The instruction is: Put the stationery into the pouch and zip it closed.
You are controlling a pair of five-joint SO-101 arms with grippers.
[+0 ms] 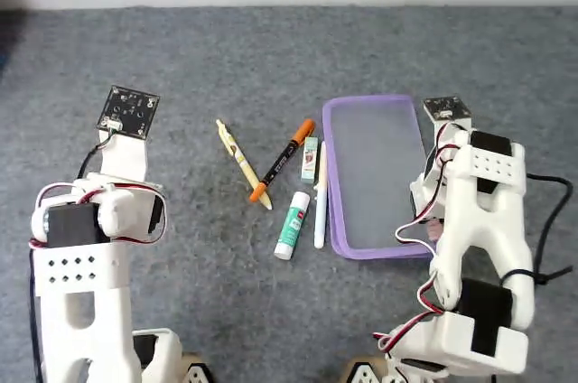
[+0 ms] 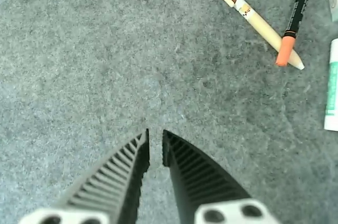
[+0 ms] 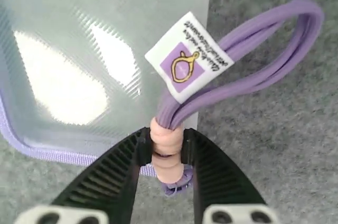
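Observation:
A clear pouch (image 1: 375, 175) with purple trim lies flat right of centre. Left of it lie a cream pen (image 1: 242, 162), an orange-capped black marker (image 1: 282, 159), a small green eraser (image 1: 310, 157), a white pen (image 1: 320, 207) and a glue stick (image 1: 293, 224). My right gripper (image 3: 166, 147) is slightly open around the pouch's pink zipper pull (image 3: 166, 152), from which a purple cord loop (image 3: 259, 76) and a white tag (image 3: 188, 63) extend; it sits at the pouch's near right corner. My left gripper (image 2: 155, 142) hovers over bare carpet, nearly shut and empty, with the cream pen (image 2: 248, 15) and marker (image 2: 296, 18) beyond.
Grey carpet (image 1: 226, 58) covers the table. The left arm (image 1: 99, 220) stands well left of the stationery and the right arm (image 1: 474, 229) hugs the pouch's right edge. A wall runs along the far edge.

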